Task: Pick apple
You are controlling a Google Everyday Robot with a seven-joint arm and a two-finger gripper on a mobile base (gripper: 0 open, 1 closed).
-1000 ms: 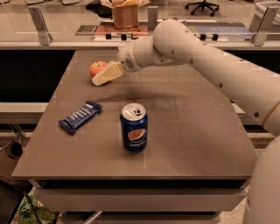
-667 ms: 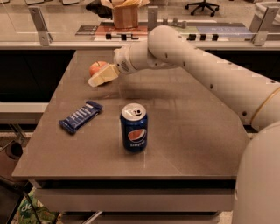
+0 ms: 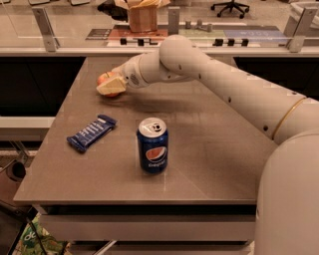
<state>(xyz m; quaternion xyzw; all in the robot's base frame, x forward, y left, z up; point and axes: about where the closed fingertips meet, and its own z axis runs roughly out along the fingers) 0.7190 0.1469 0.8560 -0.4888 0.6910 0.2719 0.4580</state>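
Note:
The apple [image 3: 103, 78] is small, round and orange-red. It sits on the grey table [image 3: 209, 149] near its far left edge. My gripper [image 3: 111, 85] reaches in from the right on the white arm [image 3: 224, 84] and is right at the apple, covering its front and right side. Only the apple's top and a strip of its underside show past the gripper.
A blue Pepsi can [image 3: 152, 145] stands upright in the middle front of the table. A blue snack bar [image 3: 91, 132] lies flat to its left. A glass partition and a counter with a brown paper bag [image 3: 143, 15] run behind the table.
My gripper has moved left and a little down onto the apple, which it now covers more. The can and the snack bar have not moved.

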